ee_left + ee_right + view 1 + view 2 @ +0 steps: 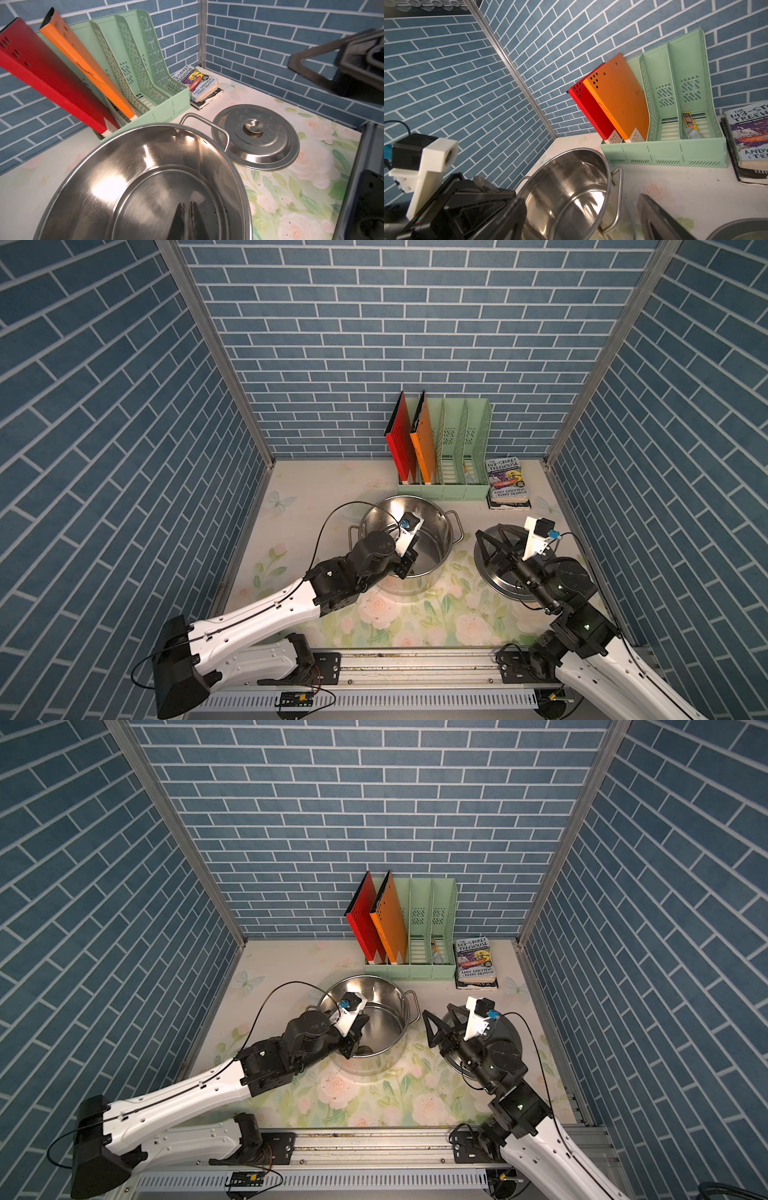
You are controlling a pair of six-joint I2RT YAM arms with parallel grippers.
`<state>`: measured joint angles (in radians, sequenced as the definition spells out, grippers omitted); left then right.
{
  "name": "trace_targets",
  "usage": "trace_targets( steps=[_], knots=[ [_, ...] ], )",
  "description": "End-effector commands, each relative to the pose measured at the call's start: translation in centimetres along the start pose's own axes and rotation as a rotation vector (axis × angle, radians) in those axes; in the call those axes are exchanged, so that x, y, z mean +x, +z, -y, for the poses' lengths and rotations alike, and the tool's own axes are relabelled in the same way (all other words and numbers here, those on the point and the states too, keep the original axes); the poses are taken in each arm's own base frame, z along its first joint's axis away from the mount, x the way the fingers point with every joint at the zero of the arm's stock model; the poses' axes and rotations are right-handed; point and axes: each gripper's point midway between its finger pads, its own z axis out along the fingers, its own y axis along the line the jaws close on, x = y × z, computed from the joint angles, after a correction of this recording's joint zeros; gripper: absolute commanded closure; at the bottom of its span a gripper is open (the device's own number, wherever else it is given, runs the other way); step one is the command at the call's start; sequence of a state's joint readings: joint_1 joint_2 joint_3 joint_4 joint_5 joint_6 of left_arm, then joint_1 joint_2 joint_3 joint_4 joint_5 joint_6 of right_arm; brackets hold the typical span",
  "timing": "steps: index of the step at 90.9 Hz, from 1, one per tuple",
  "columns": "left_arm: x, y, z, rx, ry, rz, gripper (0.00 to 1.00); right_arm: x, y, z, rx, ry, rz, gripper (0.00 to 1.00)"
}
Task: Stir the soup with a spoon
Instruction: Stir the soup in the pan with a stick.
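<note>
Left gripper [189, 207] clenched over the steel stockpot [438, 531].
Its jaws are pressed together, apparently pinching the thin handle of the spoon [190, 225], which shows only as a grey sliver between them. The pot's inside is bare shiny steel. Right gripper [489, 533] hangs spread wide, holding nothing, above the round lid [492, 587], which lies on the floral table [415, 614] just beside the pot.

I read "The 143-Storey Treehouse" and "Andy Griffiths & Terry Denton" on the book [508, 483], and "RAY" on the orange folder [618, 97] and the red folder [591, 112].
</note>
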<state>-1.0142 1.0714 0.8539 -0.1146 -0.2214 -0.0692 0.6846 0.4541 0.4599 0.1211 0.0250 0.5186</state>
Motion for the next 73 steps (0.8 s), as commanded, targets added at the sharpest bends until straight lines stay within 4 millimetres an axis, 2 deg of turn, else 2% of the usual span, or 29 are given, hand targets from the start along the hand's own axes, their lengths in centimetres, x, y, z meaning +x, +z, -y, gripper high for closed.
trace_targets(
  steps=[1,26,37,53,73],
  knots=[
    [2.0,-0.1,-2.8,-0.120,-0.021,-0.063,1.00,-0.9,0.1,-0.9,-0.042,0.001,0.036,0.12],
    [1.4,0.7,-9.4,-0.278,-0.126,-0.021,1.00,-1.2,-0.6,-0.7,-0.026,0.004,0.046,0.12],
    [0.3,2.1,-11.1,-0.309,-0.143,0.003,1.00,-1.3,-1.0,-0.6,-0.020,0.006,0.050,0.12],
    [-1.9,5.4,-11.7,-0.294,-0.113,0.015,1.00,-1.6,-1.6,-0.6,-0.013,0.006,0.053,0.13],
    [-5.5,8.9,-10.1,-0.191,-0.100,0.075,1.00,-2.0,-2.5,-0.4,-0.004,0.024,0.073,0.13]
  ],
)
